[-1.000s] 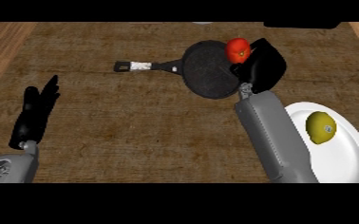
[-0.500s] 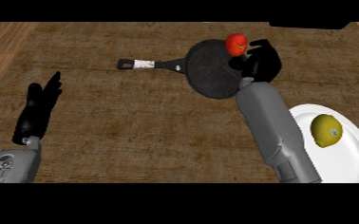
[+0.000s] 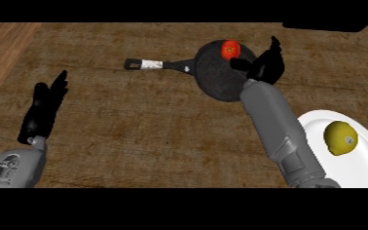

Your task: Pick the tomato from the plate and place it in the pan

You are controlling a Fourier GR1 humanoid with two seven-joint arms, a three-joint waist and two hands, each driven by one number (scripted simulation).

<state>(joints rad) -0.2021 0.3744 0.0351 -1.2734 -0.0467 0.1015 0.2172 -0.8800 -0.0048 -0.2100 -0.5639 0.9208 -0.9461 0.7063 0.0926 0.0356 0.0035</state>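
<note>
My right hand (image 3: 265, 67) hangs over the right rim of the pan (image 3: 215, 80), fingers spread apart and holding nothing, thumb pointing left toward the tomato (image 3: 230, 49). The tomato lies inside the pan at its far edge, just left of my fingers and, as far as I can see, not touching them.

I judge it to be light, smooth-skinned and round, so it is likely to roll on the flat pan. It is also soft enough to bruise, so if I had to take it again I would cup it across its widest part from the sides.

The pan's handle (image 3: 155, 64) runs left and carries a white band, but I can read no writing on it. To the near right, a lemon (image 3: 340, 137) sits on the white plate (image 3: 310, 126). My left hand (image 3: 43, 108) rests open at the near left.
</note>
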